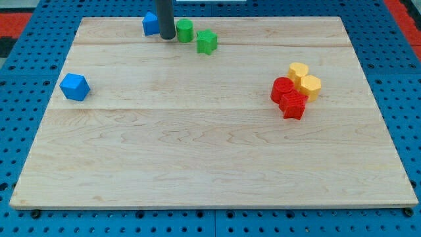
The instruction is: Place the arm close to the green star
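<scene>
The green star (206,41) lies near the board's top edge, a little left of centre. My tip (167,37) stands to its left, with a green cylinder (185,30) between the tip and the star. The tip is right beside the green cylinder's left side and just right of a blue block (150,24), which the rod partly hides.
A blue block (74,87) lies at the view's left. At the right, two red blocks (283,89) (293,105) and two yellow blocks (298,71) (310,86) cluster together. The wooden board (210,151) is ringed by a blue pegboard surface.
</scene>
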Controlling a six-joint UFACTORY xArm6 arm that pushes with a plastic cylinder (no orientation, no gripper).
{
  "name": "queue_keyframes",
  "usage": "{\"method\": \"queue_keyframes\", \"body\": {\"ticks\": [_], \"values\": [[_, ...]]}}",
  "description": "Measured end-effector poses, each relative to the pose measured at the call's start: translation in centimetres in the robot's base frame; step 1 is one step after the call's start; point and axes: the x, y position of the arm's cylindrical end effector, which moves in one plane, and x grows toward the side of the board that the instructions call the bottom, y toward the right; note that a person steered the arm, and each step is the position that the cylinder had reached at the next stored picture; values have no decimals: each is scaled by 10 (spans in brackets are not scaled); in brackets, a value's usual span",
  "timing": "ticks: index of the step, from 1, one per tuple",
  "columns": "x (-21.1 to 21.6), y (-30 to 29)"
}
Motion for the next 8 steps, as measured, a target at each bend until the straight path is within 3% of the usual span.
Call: {"method": "queue_keyframes", "body": {"ticks": [2, 3, 4, 5, 8], "values": [[28, 1], [68, 19], [75, 69], [71, 111], [50, 109]]}}
